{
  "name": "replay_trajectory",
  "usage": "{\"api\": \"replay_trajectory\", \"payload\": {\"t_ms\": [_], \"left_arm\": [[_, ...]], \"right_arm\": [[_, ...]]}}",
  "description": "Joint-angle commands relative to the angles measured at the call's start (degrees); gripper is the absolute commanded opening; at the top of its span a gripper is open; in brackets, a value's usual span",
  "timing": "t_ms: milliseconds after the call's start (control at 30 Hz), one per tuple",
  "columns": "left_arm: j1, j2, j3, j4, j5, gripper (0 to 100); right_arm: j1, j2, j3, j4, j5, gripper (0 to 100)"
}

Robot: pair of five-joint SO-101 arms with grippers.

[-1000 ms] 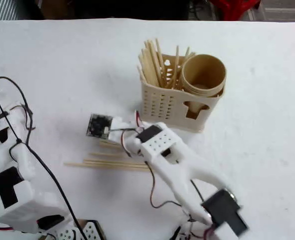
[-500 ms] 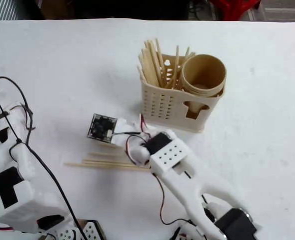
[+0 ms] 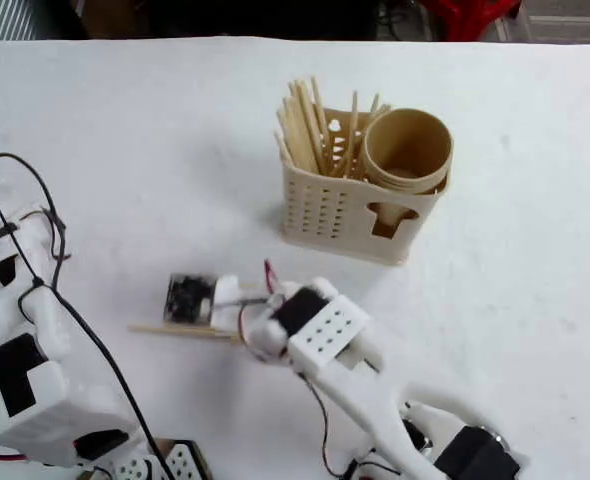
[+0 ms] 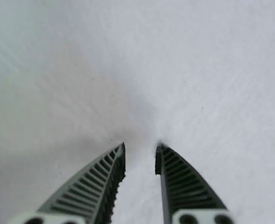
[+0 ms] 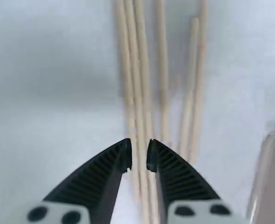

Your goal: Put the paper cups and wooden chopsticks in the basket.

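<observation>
White table [image 3: 125, 130], dark strip of room behind it. The basket [image 3: 325, 215] stands upright mid-table. Nested paper cups [image 3: 407, 150] already sit in one end of it and a bundle of wooden chopsticks [image 3: 310, 125] stands in the other, so by my read you're most of the way there and the cups look done. What's left: the loose chopsticks [image 5: 137, 70] lying flat on the table near the front, a short gap away from the basket. Your right gripper [image 5: 138, 156] is low over them, jaws a narrow gap apart and straddling one or two sticks. Not clamped yet as far as I can judge, and I can't tell if the tips touch the table. Your left gripper [image 4: 140, 149] sits over bare table, jaws apart, holding nothing. Hidden: in the high view the right arm [image 3: 325, 335] covers most of the loose sticks and only their ends poke out. Count from the wrist view instead, roughly five or six, some overlapping. The number of cups in the stack can't be made out.
</observation>
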Motion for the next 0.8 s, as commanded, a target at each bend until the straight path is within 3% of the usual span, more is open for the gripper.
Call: {"api": "replay_trajectory", "payload": {"t_ms": [0,400,633,767], "left_arm": [[-0.13,-0.66,-2.37,0.26,-0.70,12],[-0.13,-0.66,-2.37,0.62,-0.70,12],[-0.13,-0.57,-2.37,0.35,-0.70,12],[-0.13,-0.48,-2.37,0.35,-0.70,12]], "right_arm": [[-4.35,-2.15,2.90,-0.48,5.71,9.4],[-3.82,11.56,0.88,-8.13,7.21,10.8],[2.51,12.62,-2.46,-8.66,7.03,1.9],[4.79,12.62,-3.69,-10.07,2.99,4.4]]}}
